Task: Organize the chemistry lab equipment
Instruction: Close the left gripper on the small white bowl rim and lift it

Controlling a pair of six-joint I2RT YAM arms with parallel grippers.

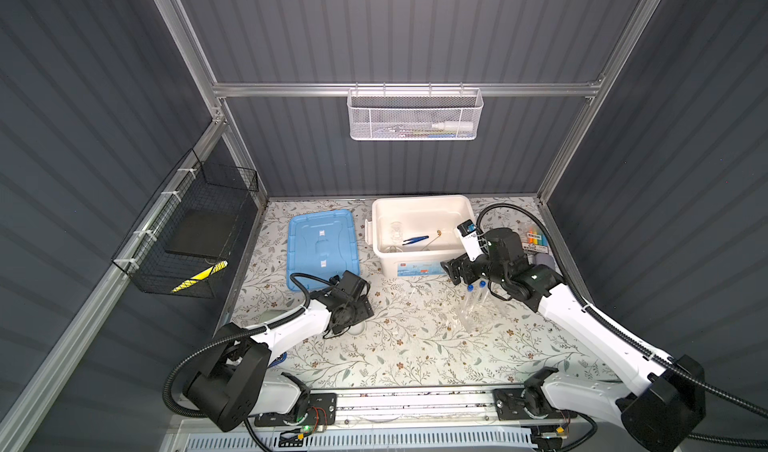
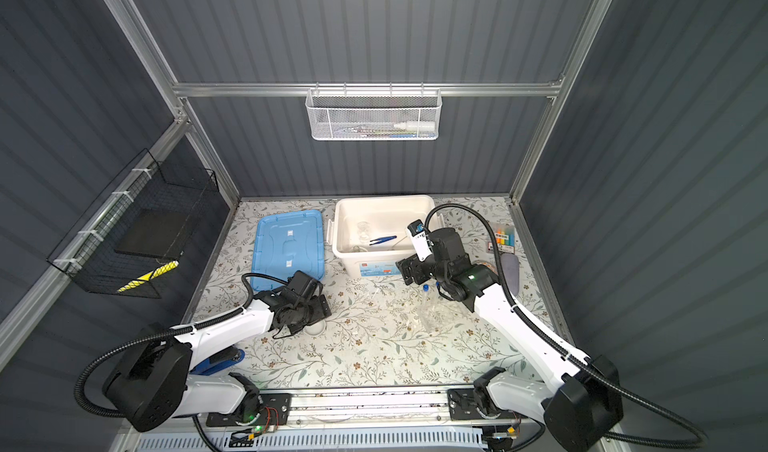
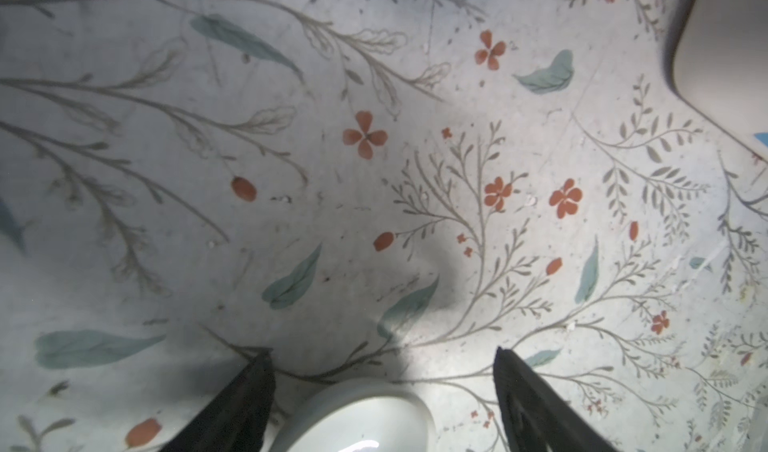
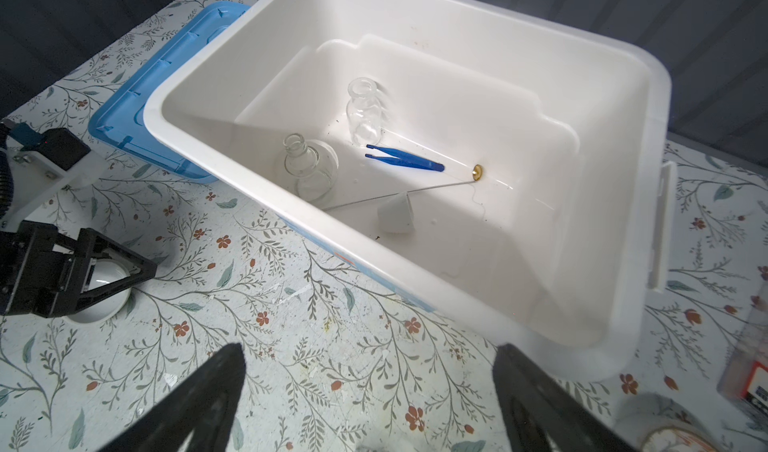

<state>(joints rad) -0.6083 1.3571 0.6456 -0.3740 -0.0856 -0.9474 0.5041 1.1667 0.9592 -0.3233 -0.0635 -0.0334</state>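
Here's the white bin (image 1: 390, 259), open at the back edge of the bench (image 1: 415, 346), with its blue lid (image 1: 322, 246) lying flat beside it toward the back left corner. Down on the bin floor are two small glass flasks (image 4: 307, 167), both upright, and the blue tweezers (image 4: 405, 164) just beside them. The brass-tipped rod (image 4: 365, 200) slants across the floor, and a tipped white dish (image 4: 397, 215) lies on its side right against it.

The left pincer (image 3: 382, 352) hangs low in front of the lid, toward the left edge. Its jaws are spread wide to either side of a second white dish (image 3: 361, 421) on the bench (whether they touch it, I can't tell). The right pincer (image 4: 370, 348) hovers at the bin's front right corner, jaws apart and nothing between them. The blue-capped test tubes (image 1: 471, 300) lie on the bench just in front of it. A pack of coloured pens (image 1: 536, 238) rests by the right edge.
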